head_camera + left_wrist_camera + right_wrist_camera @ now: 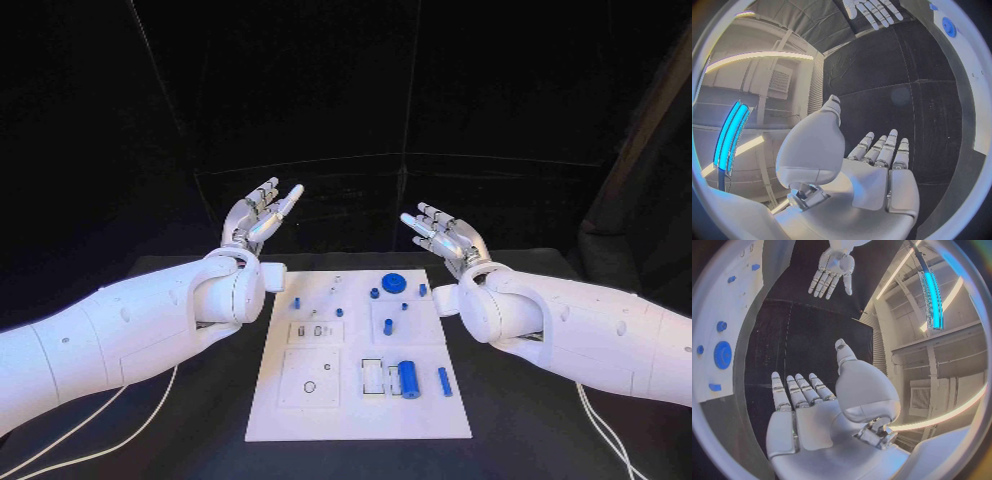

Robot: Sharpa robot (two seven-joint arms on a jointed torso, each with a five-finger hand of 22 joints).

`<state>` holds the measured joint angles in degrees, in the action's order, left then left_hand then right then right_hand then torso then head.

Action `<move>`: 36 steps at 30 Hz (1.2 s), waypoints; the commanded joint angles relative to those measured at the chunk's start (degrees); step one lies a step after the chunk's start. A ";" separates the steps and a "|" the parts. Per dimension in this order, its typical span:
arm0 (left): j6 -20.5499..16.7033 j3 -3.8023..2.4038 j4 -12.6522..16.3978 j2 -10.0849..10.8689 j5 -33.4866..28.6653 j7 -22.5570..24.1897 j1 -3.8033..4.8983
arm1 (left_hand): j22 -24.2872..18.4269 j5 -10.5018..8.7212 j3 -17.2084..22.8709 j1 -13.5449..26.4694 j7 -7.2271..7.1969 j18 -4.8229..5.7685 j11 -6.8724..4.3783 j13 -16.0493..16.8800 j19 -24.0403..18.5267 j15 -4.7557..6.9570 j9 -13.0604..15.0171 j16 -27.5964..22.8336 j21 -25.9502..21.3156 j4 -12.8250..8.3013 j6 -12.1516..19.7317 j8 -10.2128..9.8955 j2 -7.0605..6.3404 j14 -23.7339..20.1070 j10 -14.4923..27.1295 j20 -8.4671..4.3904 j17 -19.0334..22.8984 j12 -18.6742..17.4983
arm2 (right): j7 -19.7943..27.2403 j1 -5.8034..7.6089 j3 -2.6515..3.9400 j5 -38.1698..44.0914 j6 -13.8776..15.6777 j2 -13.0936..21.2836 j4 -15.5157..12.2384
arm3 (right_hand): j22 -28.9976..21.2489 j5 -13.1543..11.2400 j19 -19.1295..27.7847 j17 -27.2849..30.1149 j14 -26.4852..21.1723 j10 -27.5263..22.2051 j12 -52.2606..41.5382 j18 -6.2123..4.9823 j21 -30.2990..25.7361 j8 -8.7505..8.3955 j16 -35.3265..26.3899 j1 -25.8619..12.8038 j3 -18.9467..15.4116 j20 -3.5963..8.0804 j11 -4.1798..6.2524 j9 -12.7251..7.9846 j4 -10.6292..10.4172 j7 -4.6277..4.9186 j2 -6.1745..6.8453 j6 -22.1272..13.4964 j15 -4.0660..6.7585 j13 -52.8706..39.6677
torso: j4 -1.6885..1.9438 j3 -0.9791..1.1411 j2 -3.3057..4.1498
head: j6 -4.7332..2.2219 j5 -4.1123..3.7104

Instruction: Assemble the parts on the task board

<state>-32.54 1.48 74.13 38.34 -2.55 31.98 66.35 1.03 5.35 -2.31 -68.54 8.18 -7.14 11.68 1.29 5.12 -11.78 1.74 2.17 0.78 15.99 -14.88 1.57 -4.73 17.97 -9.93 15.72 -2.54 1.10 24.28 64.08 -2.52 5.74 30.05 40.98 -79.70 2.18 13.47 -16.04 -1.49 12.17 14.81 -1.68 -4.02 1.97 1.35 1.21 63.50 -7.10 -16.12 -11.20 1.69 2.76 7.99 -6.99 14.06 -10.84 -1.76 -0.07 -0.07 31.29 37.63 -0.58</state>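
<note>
Left hand [260,215] is raised above the table's far left, fingers spread and holding nothing; the left wrist view shows its fingers [879,150] extended, slightly apart. Between the arms, the white task board [281,420] lies flat on the black table [173,420]. Small blue parts stand in its far half, including a round blue disc [392,281]; a blue cylinder [410,379] and a thinner blue pin [444,382] lie side by side in its near right section. A small mark resembling "C" [327,367] is printed mid-board; other markings are too small to read. Right hand [444,232] is raised over the far right, fingers spread, holding nothing. Black curtain [433,80] backs the table.
</note>
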 commanded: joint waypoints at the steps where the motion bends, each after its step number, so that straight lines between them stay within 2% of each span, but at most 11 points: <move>1: 6.44 0.03 -1.01 -0.43 -1.10 3.64 0.44 | 0.12 0.51 -0.14 -2.51 6.17 -1.34 0.85 0.14 0.17 -0.32 0.14 0.43 0.38 0.90 -0.96 0.28 -0.20 0.92 -0.34 0.84 -0.14 0.30 | -3.42 0.62 -0.24 5.47 -10.39 -0.53 1.38 | 0.42 -1.00 -3.03 -0.65 7.30 8.14 -1.01 -0.20 0.97 1.08 1.20 7.06 0.48 -0.68 -1.97 0.60 3.33 7.05 -0.88 6.40 -1.90 -0.65 | -0.01 -0.01 0.00 | 0.01 0.01; 5: 6.62 0.05 -1.18 -0.50 -1.13 3.71 0.50 | 0.25 0.46 -0.04 -2.51 6.44 -1.31 1.11 0.20 0.64 -0.46 0.20 0.78 0.56 0.86 -1.44 0.37 0.12 2.23 -0.77 0.89 -0.37 0.37 | -4.27 1.10 -0.51 6.65 -12.88 -0.96 2.56 | 1.83 -1.28 -12.61 -1.81 22.76 20.23 -2.83 -2.91 3.60 2.47 4.28 10.29 1.10 -0.55 -3.23 1.37 5.70 7.90 -0.93 15.16 -2.57 -1.44 | -0.01 -0.01 0.00 | 0.01 0.01; 7: 6.62 0.05 -1.18 -0.50 -1.13 3.71 0.50 | 0.62 0.36 0.25 -3.13 6.76 -1.14 1.47 0.38 2.14 -0.74 0.38 1.85 1.16 0.75 -3.10 0.64 0.69 5.49 -2.51 0.97 -0.91 0.62 | -4.51 1.24 -0.59 6.99 -13.60 -1.09 2.90 | 3.44 -1.32 -22.52 -2.63 34.96 33.03 -5.46 -4.86 7.15 4.32 7.09 12.69 2.00 -0.46 -1.77 2.26 7.81 7.21 -0.94 24.67 -0.80 -2.35 | -0.01 -0.01 0.00 | 0.01 0.01; 8: 6.62 0.05 -1.18 -0.50 -1.13 3.71 0.50 | 0.89 0.30 0.38 -3.61 6.95 -1.01 1.67 0.51 3.25 -0.88 0.50 2.52 1.61 0.66 -4.33 0.83 1.02 7.38 -3.86 0.98 -1.20 0.79 | -4.57 1.27 -0.61 7.07 -13.77 -1.12 2.98 | 3.57 -1.35 -23.89 -2.40 36.69 34.56 -5.58 -5.47 7.80 4.56 7.14 13.13 2.25 -0.51 -1.34 2.31 8.45 6.80 -0.99 27.44 -0.29 -2.13 | -0.01 -0.01 0.00 | 0.01 0.01; 9: 7.92 0.07 -1.92 0.92 -1.50 3.22 0.50 | 1.16 0.26 0.47 -4.07 7.10 -0.88 1.84 0.64 4.44 -1.03 0.60 3.23 2.09 0.57 -5.49 1.00 1.29 9.38 -5.32 0.99 -1.50 0.99 | -1.59 1.28 -0.59 18.34 -7.89 -0.64 6.09 | 3.64 -1.43 -24.92 -2.30 38.15 35.91 -5.74 -5.90 8.28 4.85 7.24 13.51 2.44 -0.49 -0.91 2.40 9.03 6.40 -0.96 30.09 0.16 -2.03 | -0.18 -0.12 -0.16 | 0.50 -0.09; 11: 8.27 0.07 -1.80 1.22 -1.50 3.20 0.50 | 2.01 0.15 0.70 -5.64 7.40 -0.56 2.46 1.28 8.34 -1.32 1.00 5.52 3.70 -0.10 -9.48 1.72 1.90 15.64 -11.62 0.99 -2.42 2.20 | -2.25 1.29 -0.57 21.39 -7.60 -0.52 6.83 | 3.75 -1.43 -26.81 -2.21 40.85 38.47 -5.94 -6.45 9.12 5.35 7.34 13.75 2.71 -0.35 -0.14 2.51 9.91 5.90 -1.05 35.03 0.90 -1.92 | -0.06 -0.07 -0.05 | 0.57 -0.14; 14: 8.91 0.07 -1.28 1.95 -1.11 3.06 0.50 | 4.07 0.06 0.72 -7.89 7.06 -0.49 2.83 2.23 18.77 -1.33 1.77 8.22 7.92 -1.99 -18.22 3.38 2.84 23.35 -23.89 1.04 -3.26 4.97 | -3.22 1.48 -0.54 25.33 -7.41 -0.33 7.36 | 3.70 -1.55 -28.48 -2.14 42.94 40.22 -5.41 -6.60 9.78 4.87 6.86 13.57 2.72 -0.06 0.27 2.22 10.97 5.42 -0.73 36.97 1.41 -1.82 | -0.02 -0.02 0.46 | 0.39 -0.22; 16: 9.41 0.07 -0.86 2.41 -0.54 2.83 0.50 | 6.23 0.00 0.78 -9.40 6.84 -1.99 1.43 2.99 30.61 0.33 2.38 10.09 12.71 -3.80 -25.49 4.81 3.50 28.91 -34.61 0.92 -3.79 7.60 | -3.70 1.87 -0.53 27.55 -7.57 -0.36 7.68 | 3.61 -1.70 -29.47 -2.11 44.24 41.05 -4.80 -6.62 10.13 4.28 6.41 13.47 2.74 0.19 0.52 2.09 11.79 5.21 -0.60 37.73 1.69 -1.80 | -0.02 -0.06 0.79 | 0.48 -0.37; 20: 9.96 0.07 0.26 3.29 0.38 2.53 0.50 | 6.66 0.02 1.07 -11.35 5.56 -3.46 -0.48 2.88 38.03 2.70 3.00 11.91 15.10 -6.84 -35.95 6.97 4.68 37.00 -42.52 0.01 -4.25 9.32 | -4.75 2.75 -0.52 32.49 -8.20 -0.19 7.85 | 3.67 -2.00 -31.84 -2.18 47.30 43.13 -4.25 -6.66 11.19 3.74 6.25 13.41 2.85 0.96 1.16 2.10 13.18 4.65 -0.66 39.48 2.53 -1.82 | 0.11 -0.12 1.40 | 0.35 -0.52; 25: 11.19 0.07 2.13 4.70 2.00 1.77 0.53 | 6.07 0.03 1.38 -12.06 4.25 -3.53 -1.99 2.53 42.82 4.29 2.36 11.69 15.42 -9.28 -39.63 6.88 5.86 42.29 -47.58 -1.46 -4.68 9.09 | -6.56 4.06 -0.49 39.37 -9.57 -0.15 7.92 | 4.23 -2.19 -35.96 -2.24 51.57 46.38 -3.88 -6.64 13.38 3.37 6.36 13.76 3.09 2.58 2.20 2.14 13.80 3.83 -0.65 41.69 3.97 -1.84 | 0.29 -0.24 2.40 | 0.03 -0.84; 36: 14.34 0.06 10.51 9.81 4.97 -0.18 0.85 | 4.91 0.00 1.38 -11.61 3.74 -3.53 -2.90 2.47 47.80 5.71 1.98 10.49 15.02 -11.50 -41.73 4.94 6.64 47.89 -51.49 -2.86 -6.36 6.92 | -17.05 7.96 -0.46 68.67 -14.48 -2.53 8.79 | 10.55 -2.37 -49.62 -3.73 71.32 56.75 -3.76 -6.57 26.50 2.87 11.68 15.59 4.61 9.45 5.97 2.17 13.86 1.60 0.84 46.38 10.15 -2.07 | 1.34 -0.49 5.83 | -1.15 -1.74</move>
<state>-20.64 1.60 83.54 47.82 0.39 32.45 67.05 5.98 5.54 -0.83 -80.20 12.08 -9.78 8.80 3.76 52.52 -5.97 3.78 12.87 16.04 4.81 -56.23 6.84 1.51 65.52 -61.14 12.75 -8.84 8.35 12.83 71.70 -3.00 59.44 18.73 38.72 -70.98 9.08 11.68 -58.52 -3.92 71.20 65.79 -5.85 -9.37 21.06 4.80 9.00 78.08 -3.28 -10.26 -7.47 3.80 16.38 10.91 -7.01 57.73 -4.19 -3.60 0.87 -0.46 35.83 36.75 -2.04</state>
